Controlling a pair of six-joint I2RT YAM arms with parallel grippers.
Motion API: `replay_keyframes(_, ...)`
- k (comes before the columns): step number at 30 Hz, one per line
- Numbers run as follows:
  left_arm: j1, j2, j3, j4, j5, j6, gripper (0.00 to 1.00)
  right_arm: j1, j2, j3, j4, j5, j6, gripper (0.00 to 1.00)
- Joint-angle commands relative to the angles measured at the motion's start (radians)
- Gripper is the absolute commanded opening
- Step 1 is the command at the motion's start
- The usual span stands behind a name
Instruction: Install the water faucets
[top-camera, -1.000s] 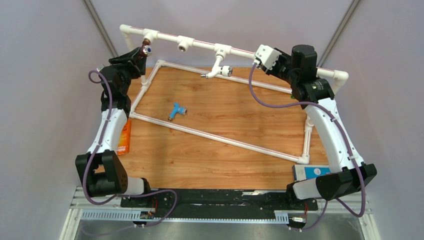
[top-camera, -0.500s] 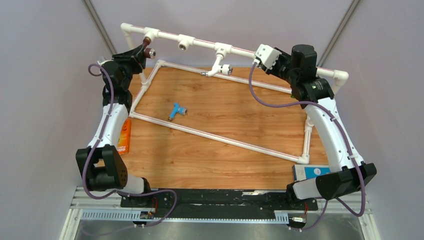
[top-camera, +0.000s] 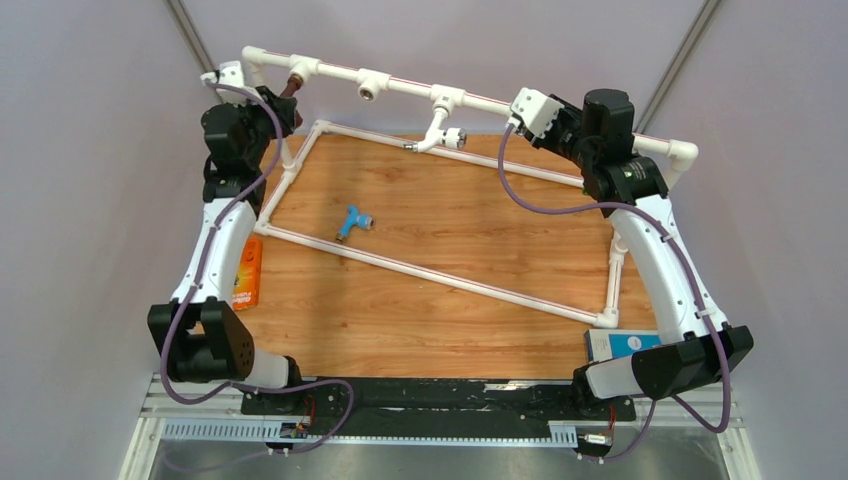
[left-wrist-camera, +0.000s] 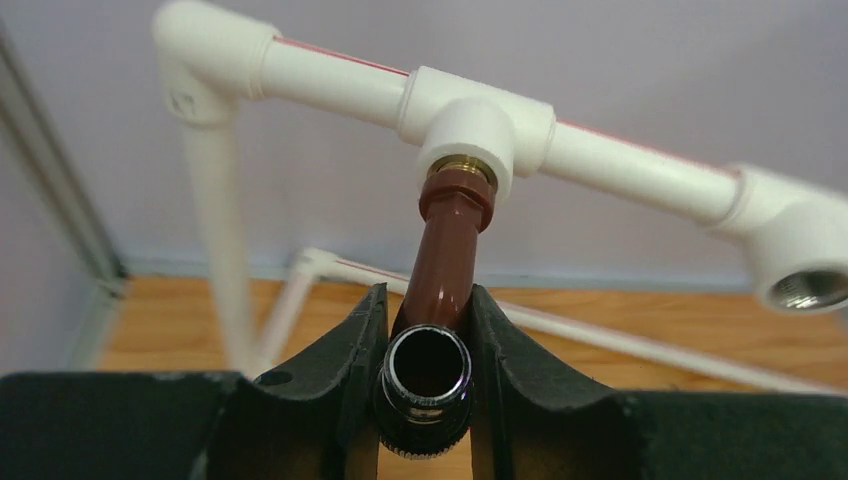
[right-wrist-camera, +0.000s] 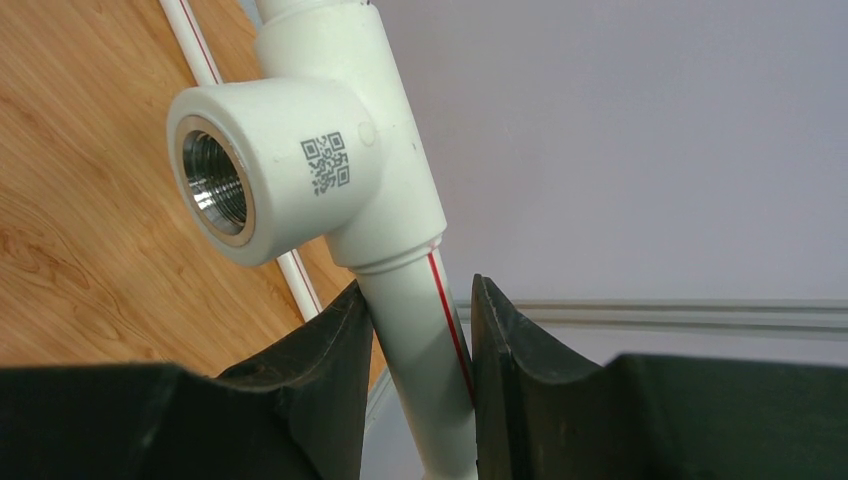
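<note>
My left gripper (left-wrist-camera: 428, 345) is shut on the dark brown faucet (left-wrist-camera: 450, 245). The faucet's threaded end sits in the brass-lined leftmost tee of the raised white pipe rail (left-wrist-camera: 330, 80). From above, this gripper (top-camera: 280, 103) is at the rail's left end, with a little of the brown faucet (top-camera: 292, 87) showing. A white faucet (top-camera: 438, 135) hangs from the third tee. The light blue faucet (top-camera: 352, 221) lies loose on the wooden board. My right gripper (right-wrist-camera: 420, 335) is shut on the rail's pipe (right-wrist-camera: 425, 300) just below an empty tee socket (right-wrist-camera: 215, 185), at the rail's right part (top-camera: 517, 110).
An empty tee socket (top-camera: 368, 92) sits between the brown and white faucets. A low pipe rectangle (top-camera: 440, 272) lies on the board (top-camera: 450, 220). An orange packet (top-camera: 248, 272) lies at the left edge and a blue-and-white box (top-camera: 625, 345) at the near right.
My left gripper closed on the brown faucet, and the wrist rolled in place, turning the faucet. The right arm has stayed still.
</note>
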Motion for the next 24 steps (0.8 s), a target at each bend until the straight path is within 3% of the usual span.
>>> replay_keyframes(1,-0.135,-0.044,-0.100,-0.092,-0.143,0.928,0.00,0.028,0.009,-0.019,-0.073,-0.107,0.163,0.00)
replay_keyframes(7,-0.192,-0.093,-0.218,-0.162,-0.174,1.702,0.00,0.028,0.008,-0.018,-0.073,-0.109,0.163,0.00)
replay_keyframes(9,-0.192,-0.108,-0.241,-0.199,-0.194,1.800,0.00,0.028,0.008,-0.018,-0.073,-0.109,0.163,0.00)
replay_keyframes(12,-0.191,-0.133,-0.217,-0.215,-0.195,1.745,0.08,0.028,0.008,-0.016,-0.073,-0.110,0.161,0.00)
replay_keyframes(14,-0.192,-0.156,-0.212,-0.195,-0.168,1.661,0.32,0.029,0.009,-0.016,-0.073,-0.112,0.161,0.00)
replay_keyframes(15,-0.192,-0.164,-0.212,-0.180,-0.159,1.609,0.61,0.029,0.011,-0.018,-0.073,-0.112,0.161,0.00)
replay_keyframes(16,-0.191,-0.177,-0.209,-0.176,-0.136,1.578,0.79,0.028,0.011,-0.016,-0.073,-0.112,0.162,0.00)
replay_keyframes(17,-0.189,-0.184,-0.205,-0.176,-0.128,1.531,0.87,0.028,0.009,-0.016,-0.074,-0.112,0.161,0.00)
replay_keyframes(24,-0.140,-0.285,-0.195,-0.055,-0.047,1.114,0.91,0.029,0.008,-0.019,-0.071,-0.112,0.159,0.00)
